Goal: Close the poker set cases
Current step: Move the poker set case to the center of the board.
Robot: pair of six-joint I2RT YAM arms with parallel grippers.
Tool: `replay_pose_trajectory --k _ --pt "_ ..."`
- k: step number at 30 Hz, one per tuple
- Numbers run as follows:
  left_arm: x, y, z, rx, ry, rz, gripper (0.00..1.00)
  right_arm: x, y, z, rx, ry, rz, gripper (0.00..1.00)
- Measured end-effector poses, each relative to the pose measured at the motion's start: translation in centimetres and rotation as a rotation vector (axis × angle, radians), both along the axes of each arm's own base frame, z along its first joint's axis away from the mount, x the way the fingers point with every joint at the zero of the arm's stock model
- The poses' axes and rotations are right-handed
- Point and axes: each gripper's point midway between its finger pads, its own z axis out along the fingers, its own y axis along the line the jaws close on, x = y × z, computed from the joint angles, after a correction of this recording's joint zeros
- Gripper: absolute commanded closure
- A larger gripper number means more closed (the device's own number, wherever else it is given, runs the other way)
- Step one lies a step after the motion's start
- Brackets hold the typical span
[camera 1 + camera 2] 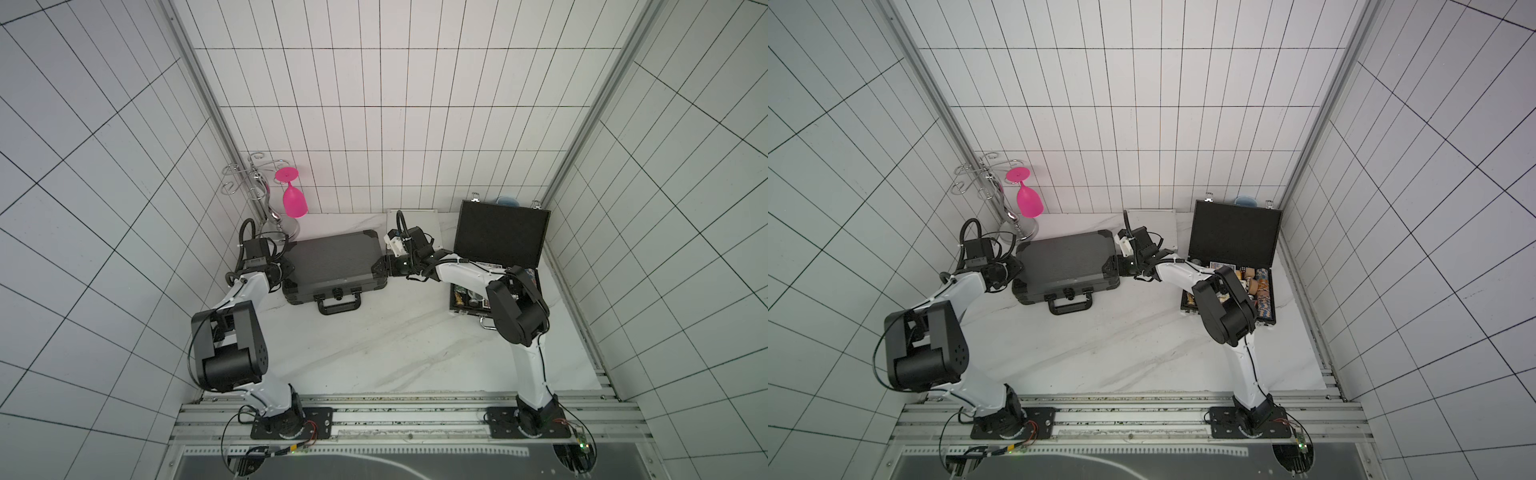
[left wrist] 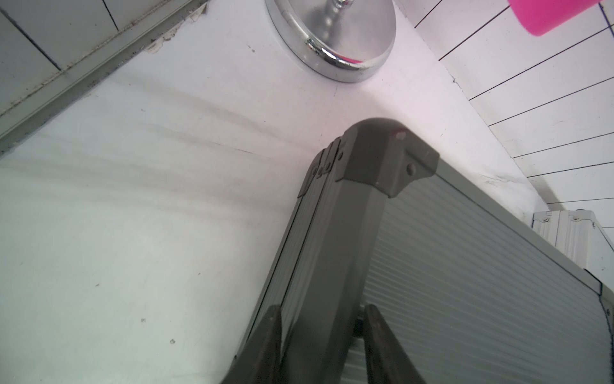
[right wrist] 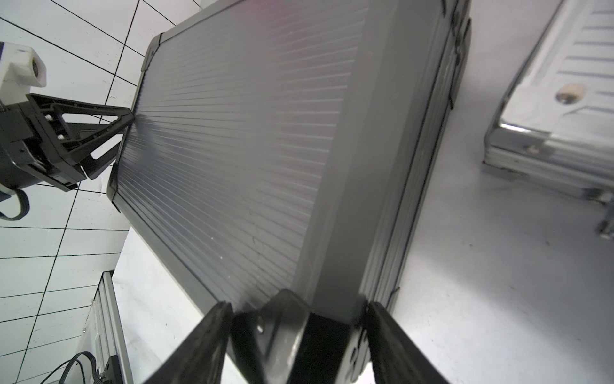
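Observation:
The wide dark grey case [image 1: 332, 262] [image 1: 1065, 259] lies closed, handle toward the front. My left gripper [image 1: 286, 270] [image 2: 322, 309] is closing across its left edge, one finger by the side wall and one over the ribbed lid [image 2: 465, 266]. My right gripper [image 1: 380, 266] [image 3: 298, 306] is closing on its right corner, one finger either side of it. The small silver case [image 1: 430, 226] [image 3: 564, 83] lies closed behind the right wrist. The black case [image 1: 498, 235] [image 1: 1233, 232] stands open at the right, lid upright, with chips in its base [image 1: 1264, 286].
A chrome glass rack [image 1: 266, 195] with a hanging pink glass [image 1: 294, 199] stands at the back left; its base [image 2: 332, 40] is close to the grey case's rear corner. A blue object [image 1: 507, 200] peeks from behind the black lid. Tiled walls close in on three sides.

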Motion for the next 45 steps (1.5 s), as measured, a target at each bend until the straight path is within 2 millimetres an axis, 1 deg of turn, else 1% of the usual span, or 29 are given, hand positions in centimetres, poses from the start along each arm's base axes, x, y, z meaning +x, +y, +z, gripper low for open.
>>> replay_pose_trajectory --k 4,8,17,21,26,32,35,40,45 --pt "1.2 0.3 0.0 -0.010 -0.038 -0.015 0.65 0.1 0.0 0.0 0.004 0.012 -0.017 0.35" --pt "1.9 0.3 0.0 -0.021 -0.064 -0.024 0.65 0.5 0.0 -0.2 0.015 0.024 -0.037 0.35" --pt "4.0 0.6 0.1 -0.002 -0.078 -0.021 0.66 2.4 0.3 -0.3 0.046 0.049 -0.069 0.37" --pt "4.9 0.7 0.2 0.009 -0.078 -0.023 0.68 3.1 0.4 -0.3 0.051 0.052 -0.077 0.38" --pt "6.8 0.1 0.4 0.031 -0.099 -0.062 0.69 4.3 0.1 -0.1 0.057 0.055 -0.090 0.41" --pt "9.2 -1.4 0.5 0.052 -0.118 -0.108 0.67 5.7 -1.0 0.0 0.055 0.055 -0.114 0.41" --pt "9.6 -1.7 0.5 0.058 -0.117 -0.112 0.65 6.9 -1.1 0.0 0.052 0.049 -0.121 0.41" --pt "10.1 -1.8 0.5 0.051 -0.089 -0.115 0.64 9.2 -0.7 0.3 0.055 0.021 -0.130 0.41" --pt "10.4 -1.7 0.5 0.048 -0.072 -0.114 0.62 10.3 -0.5 0.3 0.050 0.021 -0.138 0.41"
